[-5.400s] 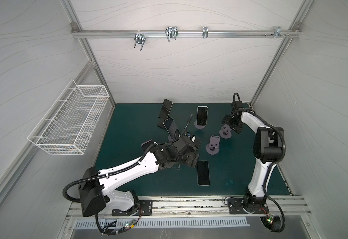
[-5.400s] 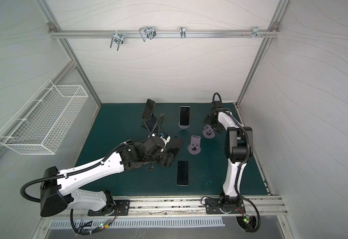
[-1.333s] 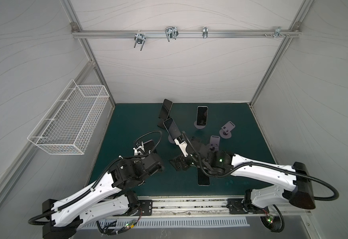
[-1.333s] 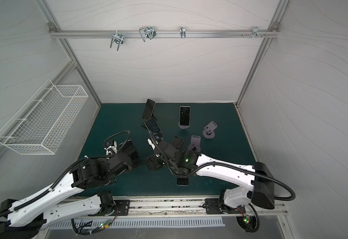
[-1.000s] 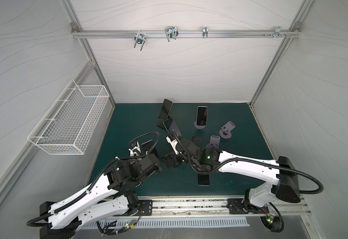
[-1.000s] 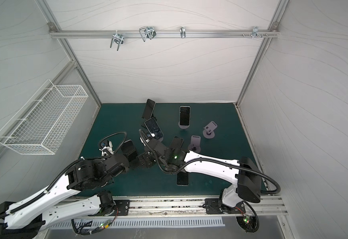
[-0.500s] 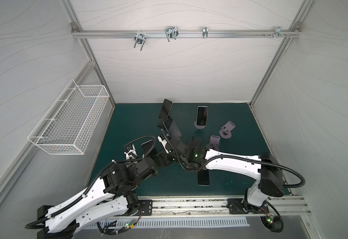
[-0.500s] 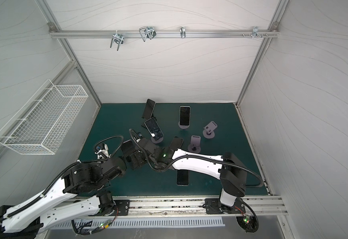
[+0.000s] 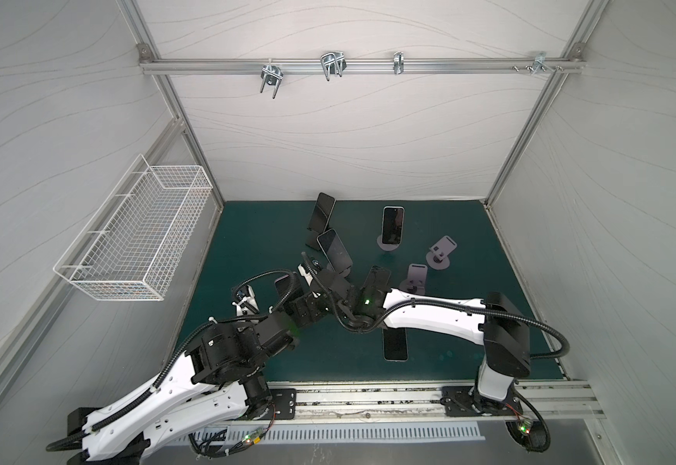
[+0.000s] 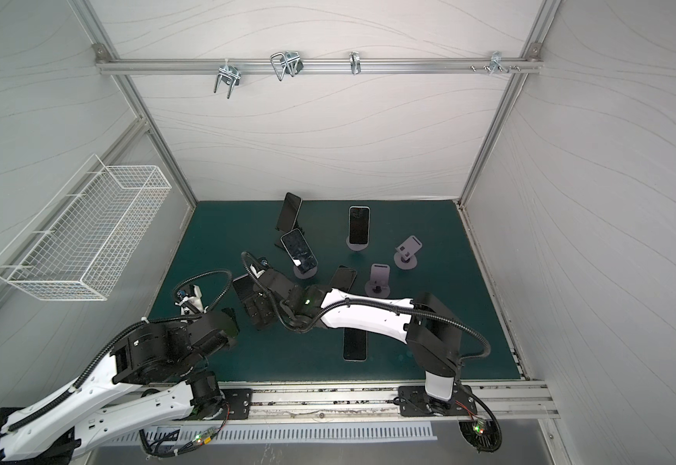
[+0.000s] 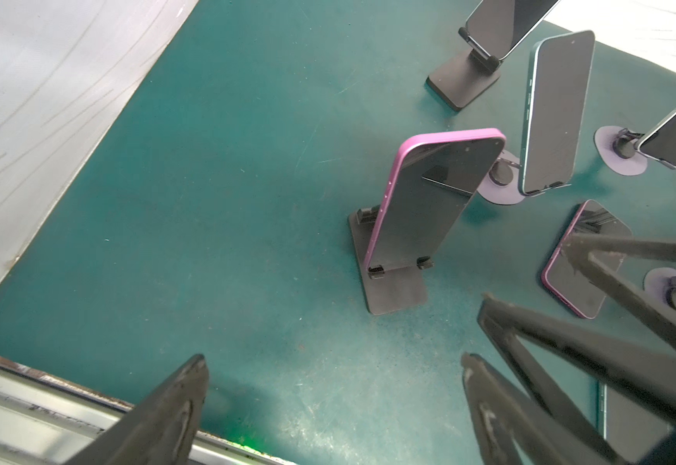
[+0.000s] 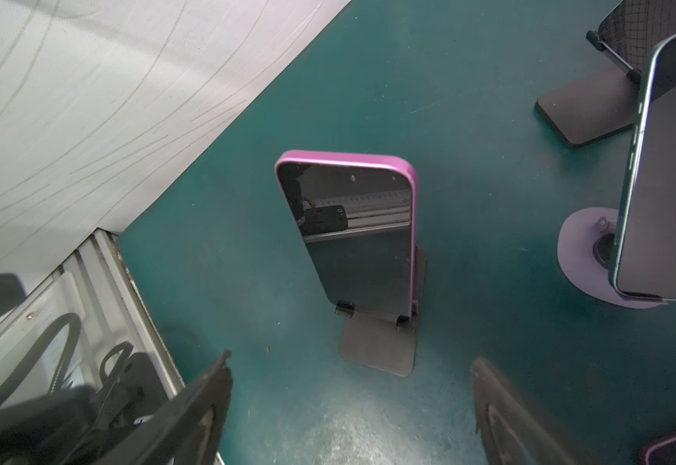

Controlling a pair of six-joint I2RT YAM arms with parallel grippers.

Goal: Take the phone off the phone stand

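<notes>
Approach step: right gripper [image 12: 352,358], fingers apart, hovers near pink phone [image 12: 362,237] on black stand [image 12: 376,346] (left gripper [image 11: 333,356] beside, also spread); next move probably: straddle edges, clamp, lift.

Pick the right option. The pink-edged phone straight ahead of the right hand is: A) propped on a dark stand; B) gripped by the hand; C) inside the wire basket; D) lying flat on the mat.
A: the pink-edged phone leans on its dark stand, with the open right hand short of it.
</notes>
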